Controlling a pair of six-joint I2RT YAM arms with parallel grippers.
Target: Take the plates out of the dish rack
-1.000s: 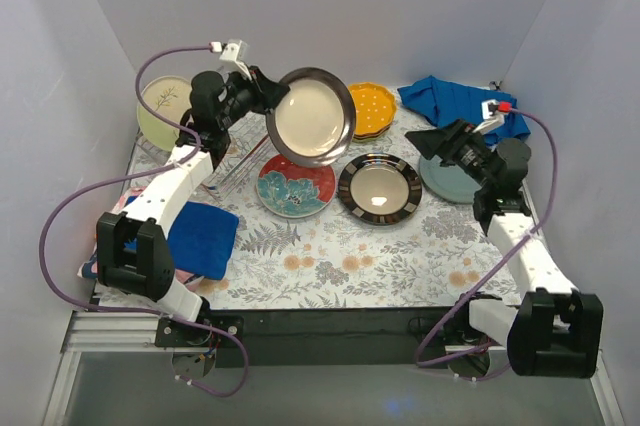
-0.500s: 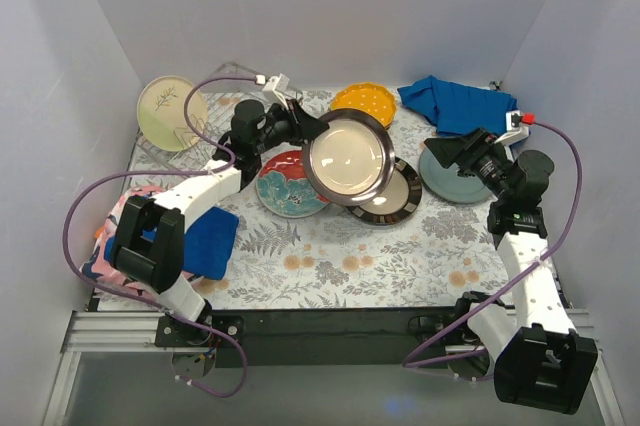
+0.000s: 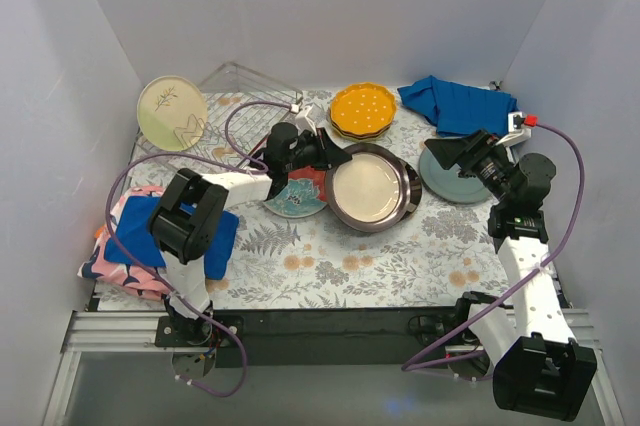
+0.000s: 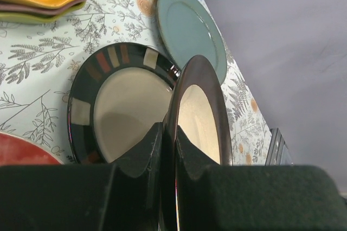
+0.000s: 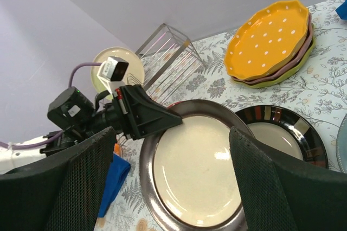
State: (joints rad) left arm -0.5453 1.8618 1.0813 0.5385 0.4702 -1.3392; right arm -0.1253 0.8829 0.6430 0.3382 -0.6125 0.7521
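My left gripper (image 3: 326, 152) (image 4: 169, 131) is shut on the rim of a dark-rimmed glossy plate (image 3: 369, 189) (image 4: 198, 106) (image 5: 198, 172) with a cream centre. It holds the plate tilted over a black plate with coloured rim blocks (image 4: 123, 113) (image 5: 283, 130). The wire dish rack (image 3: 238, 96) (image 5: 168, 56) stands at the back left, a cream sprig plate (image 3: 171, 113) (image 5: 117, 67) leaning at its left end. My right gripper (image 3: 462, 152) (image 5: 171, 133) hangs open above the grey-teal plate (image 3: 452, 178) (image 4: 189, 31), holding nothing.
An orange dotted plate (image 3: 363, 108) (image 5: 268, 38) tops a small stack at the back. A teal-red floral plate (image 3: 292, 199) lies under my left arm. Blue cloths lie at the back right (image 3: 458, 102) and front left (image 3: 208, 237), beside a pink patterned cloth (image 3: 118, 246).
My left arm has swung the dark-rimmed plate from beside the rack to the right and down, over the black plate. My right arm drew back towards the right wall.
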